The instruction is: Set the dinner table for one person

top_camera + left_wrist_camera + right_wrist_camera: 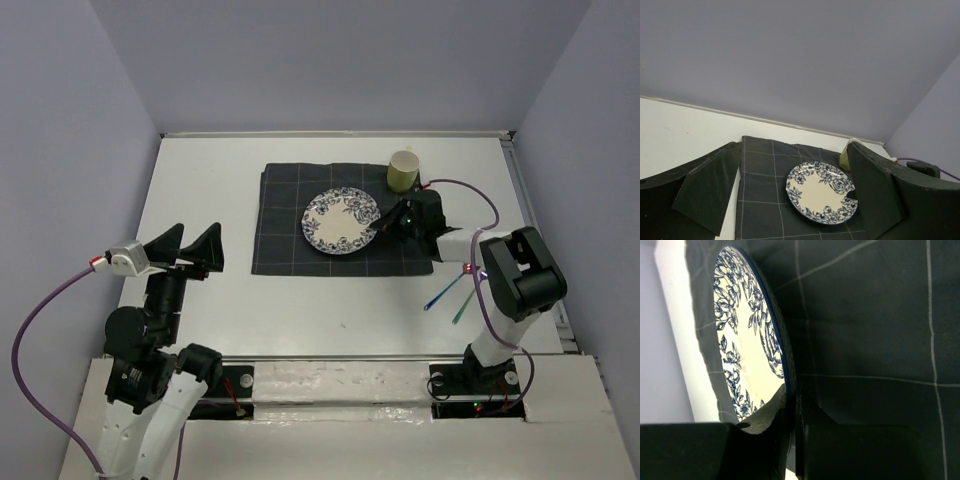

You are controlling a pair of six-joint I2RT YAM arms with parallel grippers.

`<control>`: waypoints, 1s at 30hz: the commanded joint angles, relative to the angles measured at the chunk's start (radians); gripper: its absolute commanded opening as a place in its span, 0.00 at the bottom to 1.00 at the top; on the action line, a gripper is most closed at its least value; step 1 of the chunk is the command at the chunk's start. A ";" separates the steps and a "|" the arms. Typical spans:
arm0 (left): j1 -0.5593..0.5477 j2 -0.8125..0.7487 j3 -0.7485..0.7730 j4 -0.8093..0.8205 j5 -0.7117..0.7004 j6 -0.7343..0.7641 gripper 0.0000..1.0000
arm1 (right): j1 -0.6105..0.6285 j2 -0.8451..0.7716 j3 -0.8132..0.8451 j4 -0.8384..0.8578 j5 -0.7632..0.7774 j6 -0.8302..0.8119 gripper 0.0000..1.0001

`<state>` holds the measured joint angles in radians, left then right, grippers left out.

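Note:
The dinner table (pixel 200 170) is a white tabletop with a dark grid-lined cloth (pixel 290 250) spread on it. A blue-flowered plate (pixel 342 221) lies on the cloth. My right gripper (pixel 378 225) is shut, empty, at the plate's right rim. In the right wrist view the rim of the plate (pixel 747 340) is close by the shut fingers of my right gripper (pixel 792 405). My left gripper (pixel 195 245) stands open at the left of the table, well clear of the cloth. Its wrist view shows the plate (pixel 822 199) between its spread fingers (pixel 700 190).
A yellow-green cup (pixel 403 170) stands at the cloth's far right corner, just behind my right gripper. Two thin utensils, one blue (pixel 445 292) and one green (pixel 465 300), lie on the table right of the cloth. Lilac walls close in three sides.

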<state>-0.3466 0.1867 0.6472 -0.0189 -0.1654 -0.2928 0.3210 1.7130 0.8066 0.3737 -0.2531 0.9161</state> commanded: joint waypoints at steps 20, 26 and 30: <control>-0.043 -0.030 -0.001 0.057 0.021 0.011 0.99 | -0.034 -0.467 -0.133 -0.482 0.437 -0.161 0.60; -0.075 -0.050 0.002 0.054 0.017 0.014 0.99 | -0.108 -0.729 -0.257 -0.712 0.571 -0.100 0.41; -0.106 -0.059 0.002 0.053 0.015 0.015 0.99 | -0.131 -0.794 -0.287 -0.795 0.607 -0.077 0.43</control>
<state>-0.4274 0.1467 0.6472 -0.0162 -0.1581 -0.2924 0.2081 0.9703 0.5255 -0.2817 0.2508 0.8097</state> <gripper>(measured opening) 0.989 0.414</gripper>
